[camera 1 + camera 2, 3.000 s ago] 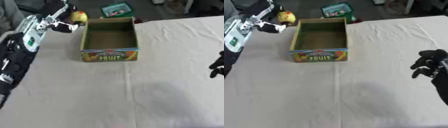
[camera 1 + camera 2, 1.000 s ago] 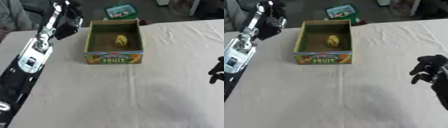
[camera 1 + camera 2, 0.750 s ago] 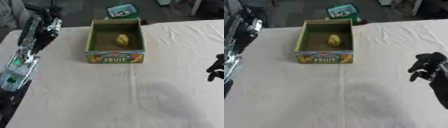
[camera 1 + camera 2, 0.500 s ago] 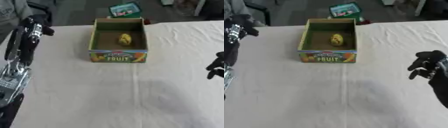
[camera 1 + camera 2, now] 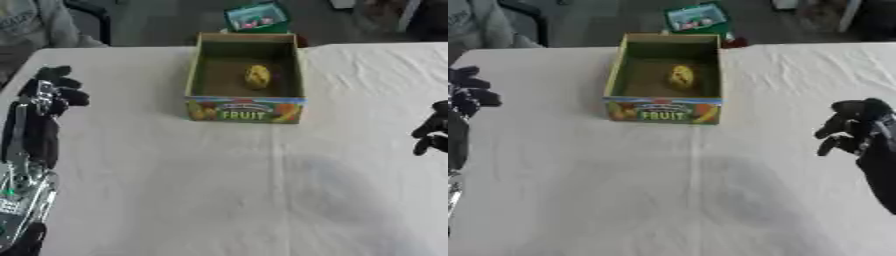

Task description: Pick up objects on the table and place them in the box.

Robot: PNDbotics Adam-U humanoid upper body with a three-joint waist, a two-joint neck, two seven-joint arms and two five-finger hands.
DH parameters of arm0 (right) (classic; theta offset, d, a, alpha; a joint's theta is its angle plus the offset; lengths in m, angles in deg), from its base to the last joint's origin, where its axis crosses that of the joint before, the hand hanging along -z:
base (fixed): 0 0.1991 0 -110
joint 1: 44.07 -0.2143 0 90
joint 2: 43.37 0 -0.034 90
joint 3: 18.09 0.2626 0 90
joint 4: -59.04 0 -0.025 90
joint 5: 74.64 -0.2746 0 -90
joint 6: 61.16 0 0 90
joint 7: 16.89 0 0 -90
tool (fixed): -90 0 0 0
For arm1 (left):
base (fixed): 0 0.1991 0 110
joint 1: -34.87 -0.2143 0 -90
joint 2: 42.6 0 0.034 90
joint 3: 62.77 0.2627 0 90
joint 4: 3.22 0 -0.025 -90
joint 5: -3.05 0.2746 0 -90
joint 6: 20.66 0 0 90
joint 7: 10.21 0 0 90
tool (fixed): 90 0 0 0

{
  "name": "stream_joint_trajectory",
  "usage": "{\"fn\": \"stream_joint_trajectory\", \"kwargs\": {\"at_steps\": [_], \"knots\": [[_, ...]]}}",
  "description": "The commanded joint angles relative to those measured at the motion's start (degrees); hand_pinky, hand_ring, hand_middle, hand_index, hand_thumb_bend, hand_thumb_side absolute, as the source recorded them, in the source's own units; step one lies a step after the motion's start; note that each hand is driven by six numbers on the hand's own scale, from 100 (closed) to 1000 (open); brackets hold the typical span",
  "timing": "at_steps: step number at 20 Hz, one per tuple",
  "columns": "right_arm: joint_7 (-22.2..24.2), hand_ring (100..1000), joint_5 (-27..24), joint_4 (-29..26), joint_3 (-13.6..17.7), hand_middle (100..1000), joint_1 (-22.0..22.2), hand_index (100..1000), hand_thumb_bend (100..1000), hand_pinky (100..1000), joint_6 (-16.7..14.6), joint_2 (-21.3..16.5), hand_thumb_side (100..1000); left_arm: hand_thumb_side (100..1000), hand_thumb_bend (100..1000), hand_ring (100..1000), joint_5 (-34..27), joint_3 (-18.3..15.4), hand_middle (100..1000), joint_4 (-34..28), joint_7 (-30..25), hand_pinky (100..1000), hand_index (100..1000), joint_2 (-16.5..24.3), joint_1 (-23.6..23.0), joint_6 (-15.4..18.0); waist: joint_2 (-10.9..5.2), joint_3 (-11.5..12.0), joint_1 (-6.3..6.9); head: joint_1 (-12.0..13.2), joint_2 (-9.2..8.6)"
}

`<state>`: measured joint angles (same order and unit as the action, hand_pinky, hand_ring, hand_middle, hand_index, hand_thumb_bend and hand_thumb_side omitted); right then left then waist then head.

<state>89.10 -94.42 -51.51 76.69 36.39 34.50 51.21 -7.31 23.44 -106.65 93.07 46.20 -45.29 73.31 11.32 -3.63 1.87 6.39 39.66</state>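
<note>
A cardboard box with "FRUIT" on its front wall stands on the table, at the far side near the middle. The table has a white cloth w/ some wrinkles. Inside the box lies one yellow fruit, on the box floor towards the back & a bit right of centre. I cannot tell exactly which fruit it is; it looks yellow w/ a darker spot.

The left hand is at the left edge of the table, well apart from the box. Its fingers are spread open and it has hold of nothing. The silver & black forearm runs from it down to the lower left corner.

The right hand is at the right side, over the cloth, also well apart from the box. Its fingers are bent downwards, half curled, w/ nothing in them.

Beyond the table, behind the box, a green bin sits on the floor or a low place; I cannot tell which.
</note>
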Motion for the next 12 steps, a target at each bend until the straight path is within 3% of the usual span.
{"fn": "stream_joint_trajectory", "kwargs": {"at_steps": [1,12], "knots": [[-0.23,557,-0.13,-0.77,0.38,515,-0.51,694,100,417,-0.11,-0.92,678,785,100,525,0.27,-0.98,527,-1.54,0.2,577,728,-0.37,0.15,0.07,-0.49,-0.05,-0.1,0.03,0.61],[-0.71,554,0.1,-0.78,0.35,512,-0.76,692,100,416,-0.06,-0.68,682,809,100,514,0.97,-0.9,513,-1.1,-0.96,573,718,-3.06,-0.39,-0.18,-0.02,-0.5,-0.23,-1.55,2.13]]}}
